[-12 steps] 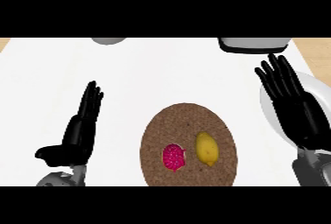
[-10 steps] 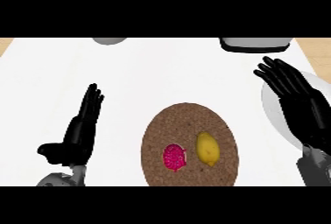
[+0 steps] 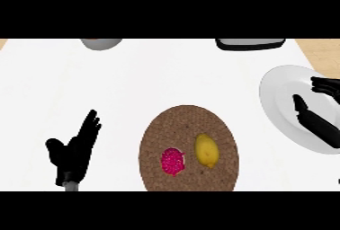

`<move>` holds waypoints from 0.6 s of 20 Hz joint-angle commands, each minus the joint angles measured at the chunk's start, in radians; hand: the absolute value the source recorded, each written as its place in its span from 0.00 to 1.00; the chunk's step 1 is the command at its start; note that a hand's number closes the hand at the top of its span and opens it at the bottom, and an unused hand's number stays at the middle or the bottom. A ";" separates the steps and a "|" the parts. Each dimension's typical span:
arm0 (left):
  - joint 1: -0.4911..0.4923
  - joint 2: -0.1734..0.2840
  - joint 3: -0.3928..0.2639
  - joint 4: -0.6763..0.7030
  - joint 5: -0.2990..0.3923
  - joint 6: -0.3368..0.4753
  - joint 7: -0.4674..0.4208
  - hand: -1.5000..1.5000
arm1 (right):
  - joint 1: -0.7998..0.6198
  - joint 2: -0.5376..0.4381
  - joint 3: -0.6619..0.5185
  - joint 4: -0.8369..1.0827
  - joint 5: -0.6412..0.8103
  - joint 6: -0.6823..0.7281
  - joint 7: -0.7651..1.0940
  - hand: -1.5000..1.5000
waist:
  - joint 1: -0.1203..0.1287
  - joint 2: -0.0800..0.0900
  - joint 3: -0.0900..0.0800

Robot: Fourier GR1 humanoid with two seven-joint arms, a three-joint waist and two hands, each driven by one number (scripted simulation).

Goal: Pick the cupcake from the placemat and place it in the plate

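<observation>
The cupcake (image 3: 173, 161), pink-topped, sits on the left part of the round brown placemat (image 3: 188, 130), beside a yellow lemon (image 3: 207, 150). To the right of the mat lies the white plate (image 3: 282, 96) with nothing on it. My right hand (image 3: 313, 119) is over the plate's right side, partly cut by the view's edge; its fingers are relaxed and slightly bent, and it holds nothing. My left hand (image 3: 74, 150) rests open at the lower left, fingers up, well left of the placemat.
A grey bowl (image 3: 101, 43) stands at the counter's far edge, left of centre. A dark tray-like object (image 3: 250, 43) sits at the far right. A wood-coloured strip (image 3: 324, 47) borders the counter on the right.
My right hand has drawn back to the right and toward me, now lying over the plate's right side at the view's edge. The left hand has sunk lower. Cupcake and lemon have not moved.
</observation>
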 commanded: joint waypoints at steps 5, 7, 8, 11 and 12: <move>-0.022 0.033 0.024 0.074 0.058 -0.109 0.063 0.50 | 0.286 0.164 0.224 -0.323 0.373 -0.334 0.098 0.00 | 0.043 0.007 0.005; -0.068 0.019 0.020 0.070 0.050 -0.078 0.128 0.50 | 0.363 0.118 0.261 -0.375 0.469 -0.313 0.148 0.00 | 0.042 0.008 0.006; -0.025 0.032 0.020 0.083 0.054 -0.115 0.084 0.50 | 0.391 0.108 0.300 -0.415 0.511 -0.293 0.208 0.00 | 0.046 0.008 0.005; -0.014 0.024 0.003 0.031 0.042 -0.089 0.101 0.50 | 0.451 0.019 0.342 -0.415 0.601 -0.171 0.341 0.00 | 0.052 0.008 0.002; -0.027 0.019 0.019 0.081 0.052 -0.113 0.068 0.50 | 0.407 -0.022 0.329 -0.413 0.595 -0.101 0.398 0.00 | 0.061 0.015 0.000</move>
